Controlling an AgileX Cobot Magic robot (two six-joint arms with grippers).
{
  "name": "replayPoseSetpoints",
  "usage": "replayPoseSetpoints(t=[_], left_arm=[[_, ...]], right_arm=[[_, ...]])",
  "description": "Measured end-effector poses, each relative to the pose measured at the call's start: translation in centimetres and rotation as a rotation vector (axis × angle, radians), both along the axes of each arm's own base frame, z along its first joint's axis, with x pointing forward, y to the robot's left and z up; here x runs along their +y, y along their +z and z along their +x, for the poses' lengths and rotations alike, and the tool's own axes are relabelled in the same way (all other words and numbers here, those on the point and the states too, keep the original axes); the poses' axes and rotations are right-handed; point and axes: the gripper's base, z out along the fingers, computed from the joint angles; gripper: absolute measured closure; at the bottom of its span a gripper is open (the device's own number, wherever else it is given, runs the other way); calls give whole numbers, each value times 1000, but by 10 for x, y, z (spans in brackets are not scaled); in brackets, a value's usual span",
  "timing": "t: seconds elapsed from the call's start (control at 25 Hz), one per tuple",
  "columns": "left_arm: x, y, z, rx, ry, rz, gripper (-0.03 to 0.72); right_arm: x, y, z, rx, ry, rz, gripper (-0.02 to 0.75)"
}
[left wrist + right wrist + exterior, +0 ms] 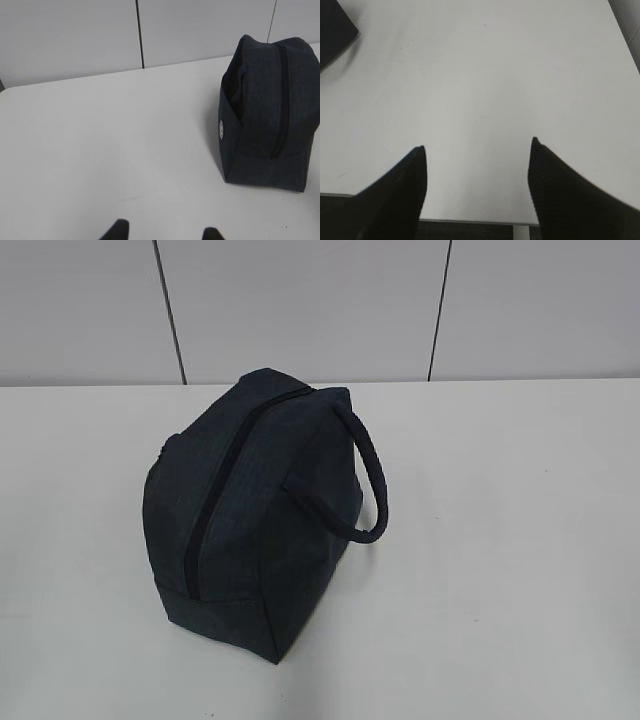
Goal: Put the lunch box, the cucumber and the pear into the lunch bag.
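Observation:
The dark navy lunch bag stands on the white table, its top zipper closed and its thick loop handle hanging to the right. The left wrist view shows the lunch bag at the right, well ahead of my left gripper, which is open with only bare table between its tips. My right gripper is open over the table's near edge, and a corner of the lunch bag shows at the top left. The lunch box, the cucumber and the pear are out of view. Neither gripper appears in the exterior view.
A grey panelled wall runs behind the table. The table's near edge lies just below my right gripper, with dark floor beyond it.

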Motion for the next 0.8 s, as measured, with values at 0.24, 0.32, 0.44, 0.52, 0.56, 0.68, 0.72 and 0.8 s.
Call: replayPoseSetpoints(t=[0.24,0.32,0.44,0.52,0.56,0.68,0.72,0.8], left_arm=[[0,0,0,0,0,0,412],[0,0,0,0,0,0,412],[0,0,0,0,0,0,412],[0,0,0,0,0,0,412],[0,0,0,0,0,0,412],[0,0,0,0,0,0,412],[0,0,0,0,0,0,412],[0,0,0,0,0,0,412]], right_arm=[[0,0,0,0,0,0,240],[0,0,0,0,0,0,241],[0,0,0,0,0,0,240],[0,0,0,0,0,0,240],[0,0,0,0,0,0,240],[0,0,0,0,0,0,240],[0,0,0,0,0,0,240],[0,0,0,0,0,0,240]])
